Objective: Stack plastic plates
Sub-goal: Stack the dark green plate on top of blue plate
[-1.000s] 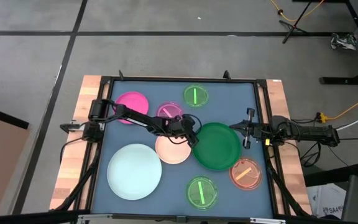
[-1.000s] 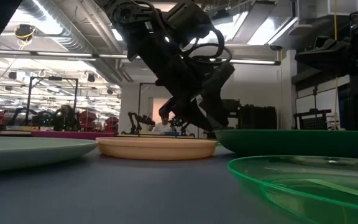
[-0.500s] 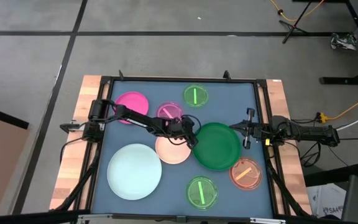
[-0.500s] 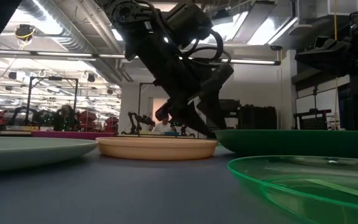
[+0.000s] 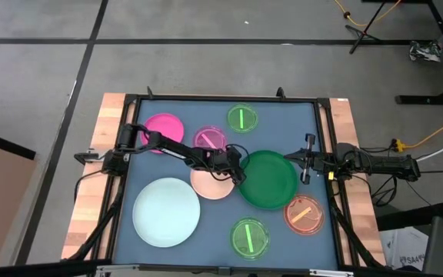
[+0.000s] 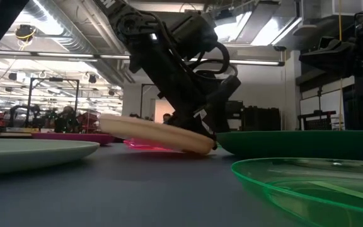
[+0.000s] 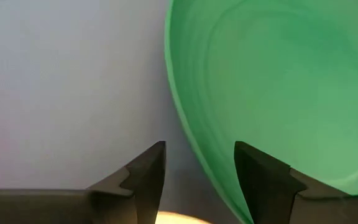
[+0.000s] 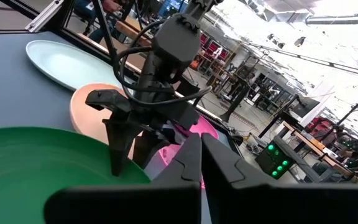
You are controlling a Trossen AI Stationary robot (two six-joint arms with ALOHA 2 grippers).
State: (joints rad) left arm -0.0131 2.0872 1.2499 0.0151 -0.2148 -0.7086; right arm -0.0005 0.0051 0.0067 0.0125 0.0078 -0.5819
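L claw point(image 5: 238, 174) is pressing down on cream plate point(image 5: 210, 185) rim at counter point(image 5: 283, 231) centre, tilting it up beside dark green plate point(image 5: 271, 181), prob. for stacking. R claw point(image 5: 304, 163) is waiting pressed together nr right edge.

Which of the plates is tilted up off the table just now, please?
The cream plate, pressed down at its edge by the left gripper: one side is raised, while the others lie flat.

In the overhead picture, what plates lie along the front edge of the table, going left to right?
Large pale blue-white plate → small green plate → small orange plate.
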